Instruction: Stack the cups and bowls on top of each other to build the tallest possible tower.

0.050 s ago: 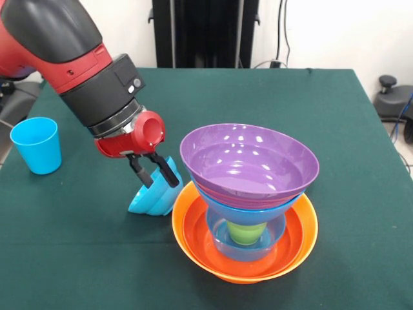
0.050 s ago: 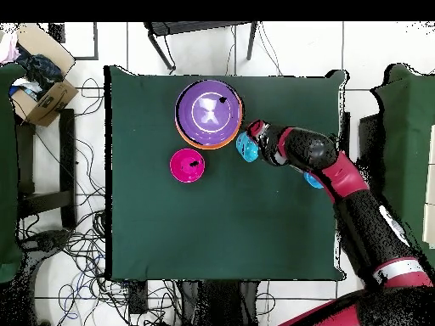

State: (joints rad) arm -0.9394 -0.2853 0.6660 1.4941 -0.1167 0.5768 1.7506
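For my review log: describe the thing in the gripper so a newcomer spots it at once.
Find the tower, purple bowl on top, orange bowl at its base. Beside the orange rim lies a small stack of blue bowls, tipped on its side, with the gripper fingers on its rim. It alone is tilted; the blue cup stands upright, apart.

I see a bench covered in dark green cloth. The arm is red and black, and its claw has black fingers under a red housing. The claw grips a stack of light blue bowls, tilted. At about three o'clock from it stands the tower: glossy orange bowls at the bottom, a blue bowl above, a purple bowl on top, and a lime green cup showing beneath. At nine o'clock from the claw is a light blue cup. From overhead, a pink bowl lies alone.
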